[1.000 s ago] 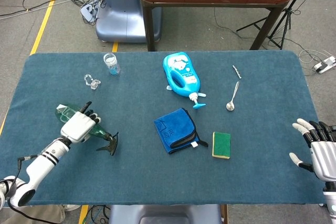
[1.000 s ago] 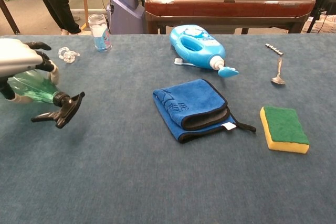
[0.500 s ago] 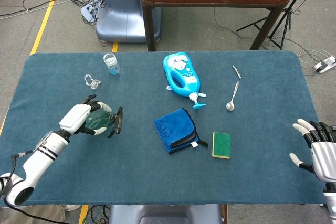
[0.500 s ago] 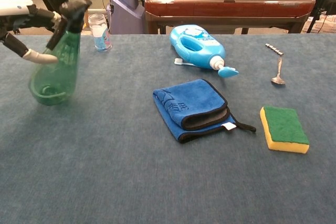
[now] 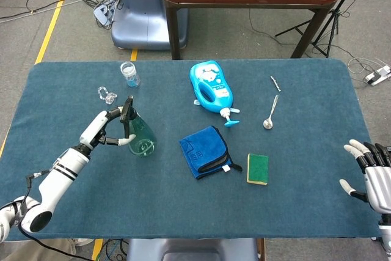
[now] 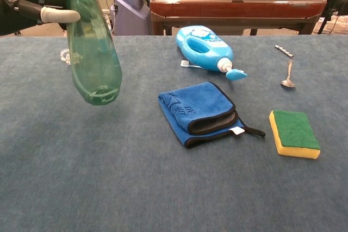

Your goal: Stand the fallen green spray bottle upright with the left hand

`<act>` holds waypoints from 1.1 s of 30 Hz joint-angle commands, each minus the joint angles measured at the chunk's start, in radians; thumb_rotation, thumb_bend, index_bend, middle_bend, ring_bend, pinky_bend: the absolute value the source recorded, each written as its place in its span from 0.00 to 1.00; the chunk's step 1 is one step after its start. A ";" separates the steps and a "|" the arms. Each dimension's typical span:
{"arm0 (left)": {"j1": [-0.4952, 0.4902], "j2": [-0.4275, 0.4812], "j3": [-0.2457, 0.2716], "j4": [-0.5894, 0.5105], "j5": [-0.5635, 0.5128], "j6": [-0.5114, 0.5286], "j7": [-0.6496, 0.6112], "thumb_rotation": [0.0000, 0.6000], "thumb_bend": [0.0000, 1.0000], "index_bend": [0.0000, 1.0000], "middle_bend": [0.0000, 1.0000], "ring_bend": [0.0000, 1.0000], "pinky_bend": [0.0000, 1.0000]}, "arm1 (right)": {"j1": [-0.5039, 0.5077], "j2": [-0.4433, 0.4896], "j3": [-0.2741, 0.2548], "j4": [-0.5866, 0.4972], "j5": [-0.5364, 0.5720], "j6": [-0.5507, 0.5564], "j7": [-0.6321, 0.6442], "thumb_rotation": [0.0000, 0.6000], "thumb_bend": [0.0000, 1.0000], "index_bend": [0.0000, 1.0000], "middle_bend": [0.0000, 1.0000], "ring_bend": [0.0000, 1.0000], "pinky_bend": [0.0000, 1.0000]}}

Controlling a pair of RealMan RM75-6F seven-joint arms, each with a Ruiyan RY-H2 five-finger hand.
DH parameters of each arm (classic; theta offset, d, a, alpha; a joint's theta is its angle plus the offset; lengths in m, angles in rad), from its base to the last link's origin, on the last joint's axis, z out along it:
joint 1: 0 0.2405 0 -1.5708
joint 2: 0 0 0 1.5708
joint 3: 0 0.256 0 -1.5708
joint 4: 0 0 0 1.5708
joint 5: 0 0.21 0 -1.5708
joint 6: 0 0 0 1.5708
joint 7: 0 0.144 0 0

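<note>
The green spray bottle [image 5: 140,137] is nearly upright over the left part of the blue table, black spray head [image 5: 127,110] on top. In the chest view the green spray bottle [image 6: 93,52] leans a little, and its top is cut off by the frame. I cannot tell whether its base touches the cloth. My left hand [image 5: 107,128] grips it at the neck from the left; the chest view shows the left hand [image 6: 33,2] at the upper left. My right hand [image 5: 371,174] hovers over the table's right front edge, fingers spread and holding nothing.
A blue detergent bottle [image 5: 212,87] lies at the back centre. A folded blue cloth [image 5: 204,151] lies just right of the spray bottle, then a green-yellow sponge [image 5: 258,169]. A spoon [image 5: 270,114], a small clear jar [image 5: 129,74] and a clear plastic piece [image 5: 107,95] sit further back.
The spray bottle has swung from lying on its side to nearly upright. My left hand carried it to the right, toward the blue cloth. The right hand stayed put.
</note>
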 commanded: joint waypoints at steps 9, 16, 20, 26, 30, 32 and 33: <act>0.010 -0.129 0.011 0.161 -0.015 0.033 0.063 1.00 0.36 0.48 0.46 0.22 0.01 | -0.004 0.001 0.000 -0.001 0.002 0.002 0.000 1.00 0.18 0.21 0.16 0.09 0.09; 0.018 -0.162 0.016 0.212 -0.009 0.042 0.066 1.00 0.36 0.45 0.42 0.20 0.01 | -0.006 0.003 0.000 -0.005 0.004 0.004 -0.004 1.00 0.18 0.21 0.17 0.09 0.09; 0.020 -0.153 0.025 0.214 0.003 0.032 0.056 1.00 0.36 0.35 0.30 0.13 0.01 | -0.007 0.003 0.000 -0.005 0.004 0.005 -0.004 1.00 0.18 0.21 0.16 0.09 0.09; 0.024 -0.139 0.028 0.210 0.014 0.032 0.056 1.00 0.36 0.21 0.16 0.04 0.01 | -0.006 0.003 0.001 -0.005 0.004 0.004 -0.004 1.00 0.18 0.21 0.16 0.09 0.09; 0.028 -0.130 0.031 0.203 0.018 0.034 0.062 1.00 0.36 0.11 0.11 0.02 0.00 | -0.006 0.002 0.001 -0.004 0.004 0.003 -0.003 1.00 0.18 0.21 0.16 0.09 0.09; 0.029 -0.123 0.032 0.195 0.020 0.031 0.059 1.00 0.36 0.10 0.10 0.01 0.00 | -0.007 0.002 0.001 -0.004 0.003 0.003 -0.003 1.00 0.18 0.21 0.16 0.09 0.09; 0.031 -0.119 0.033 0.191 0.021 0.032 0.058 1.00 0.36 0.10 0.10 0.01 0.00 | -0.007 0.002 0.001 -0.004 0.003 0.004 -0.003 1.00 0.18 0.21 0.16 0.09 0.09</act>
